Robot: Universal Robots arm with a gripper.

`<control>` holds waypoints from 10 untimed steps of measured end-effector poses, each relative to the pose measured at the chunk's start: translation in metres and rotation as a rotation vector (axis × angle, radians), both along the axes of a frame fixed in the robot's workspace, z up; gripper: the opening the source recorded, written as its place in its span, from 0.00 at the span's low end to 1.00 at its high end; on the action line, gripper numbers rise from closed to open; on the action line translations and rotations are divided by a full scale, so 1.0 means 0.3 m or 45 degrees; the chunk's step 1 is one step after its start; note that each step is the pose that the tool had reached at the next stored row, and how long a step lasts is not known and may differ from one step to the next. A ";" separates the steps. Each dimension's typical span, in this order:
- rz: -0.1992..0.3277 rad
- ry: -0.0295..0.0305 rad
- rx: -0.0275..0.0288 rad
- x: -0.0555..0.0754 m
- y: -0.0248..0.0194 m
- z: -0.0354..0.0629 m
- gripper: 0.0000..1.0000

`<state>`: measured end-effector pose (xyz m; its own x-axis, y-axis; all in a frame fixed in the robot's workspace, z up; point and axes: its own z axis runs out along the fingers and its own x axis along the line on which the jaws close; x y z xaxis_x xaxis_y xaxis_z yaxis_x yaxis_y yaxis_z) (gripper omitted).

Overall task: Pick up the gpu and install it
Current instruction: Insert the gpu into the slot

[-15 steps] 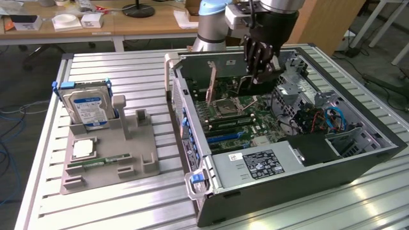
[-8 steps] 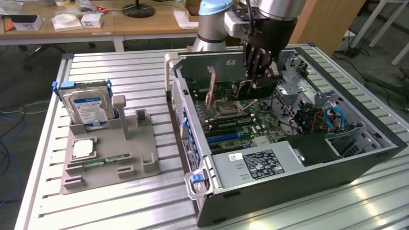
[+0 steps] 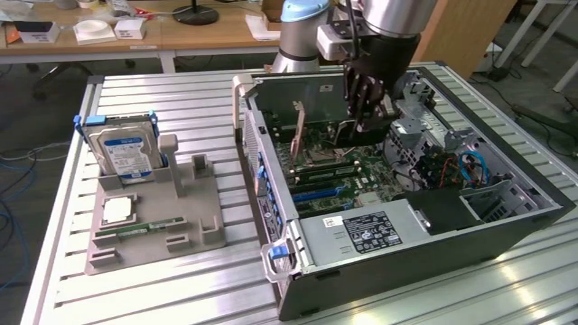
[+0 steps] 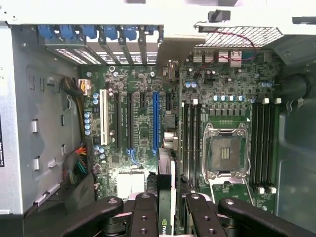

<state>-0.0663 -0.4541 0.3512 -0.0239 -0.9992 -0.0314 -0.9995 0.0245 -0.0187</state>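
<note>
Table [image 3: 162,95]: slatted metal, bearing all below. Case [image 3: 505,223]: black tower laid on its side with the panel off, on the exterior view's right of the table. Arm [image 3: 388,17]: reached down from the far side into the open case. Tray [image 3: 153,237]: grey moulded holder, on the exterior view's left, well apart from the case. Board [image 4: 143,133]: green, lay flat on the case floor. Power unit [image 3: 361,233]: silvery box with a label, at the near end of the case. Drive [image 3: 126,152]: silver with a blue label, stood upright at the far end of the tray. Gpu [image 4: 165,170]: dark card, seen edge-on in the wrist view, hung above the board, just beside the long blue slot [image 4: 155,121] and not seated in it. Gripper [image 3: 366,122]: black fingers [image 4: 143,210] were closed on the gpu from both sides. Socket [image 4: 224,150]: open metal frame on the board, beside the card. Chip [image 3: 118,211]: square, silvery, flat on the tray nearer than the drive. Stick [image 3: 135,230]: narrow, green, lay in the tray just beside the chip on its near side.
</note>
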 end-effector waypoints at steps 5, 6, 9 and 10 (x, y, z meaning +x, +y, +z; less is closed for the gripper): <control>0.000 0.0002 -0.0003 -0.036 -0.002 -0.020 0.27; 0.000 0.0003 -0.0003 -0.040 -0.004 -0.021 0.27; 0.001 0.0000 0.0003 -0.041 -0.013 -0.030 0.27; 0.001 0.0000 0.0003 -0.041 -0.016 -0.034 0.27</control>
<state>-0.0787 -0.4587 0.3410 -0.0233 -0.9992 -0.0317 -0.9995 0.0239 -0.0187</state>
